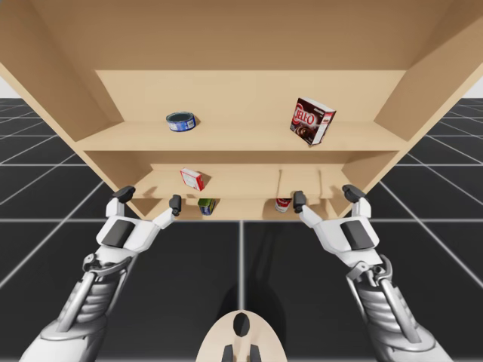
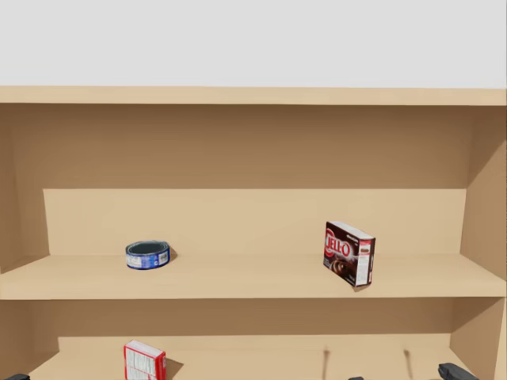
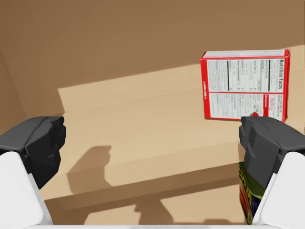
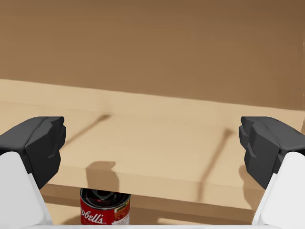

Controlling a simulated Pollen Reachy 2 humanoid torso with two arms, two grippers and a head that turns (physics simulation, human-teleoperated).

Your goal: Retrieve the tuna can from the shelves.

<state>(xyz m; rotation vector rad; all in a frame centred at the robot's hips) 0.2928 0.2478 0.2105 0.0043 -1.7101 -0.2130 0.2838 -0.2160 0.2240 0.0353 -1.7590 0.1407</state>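
The low blue tuna can (image 1: pixel 182 121) (image 2: pixel 147 255) rests on the upper shelf (image 1: pixel 241 138), left of the middle. My left gripper (image 1: pixel 149 200) (image 3: pixel 152 152) is open with nothing between its fingers, in front of the middle shelf, well below the can. My right gripper (image 1: pixel 326 197) (image 4: pixel 152 152) is open too, facing the same middle shelf (image 4: pixel 152 138) further right. Both stand apart from the can.
A dark brown box (image 1: pixel 312 121) (image 2: pixel 348 252) stands tilted on the upper shelf at the right. A red and white box (image 1: pixel 192 179) (image 3: pixel 244 86) (image 2: pixel 144 362) sits on the middle shelf. Below are a green can (image 1: pixel 206 205) (image 3: pixel 249 188) and a red can (image 1: pixel 282 204) (image 4: pixel 105 209).
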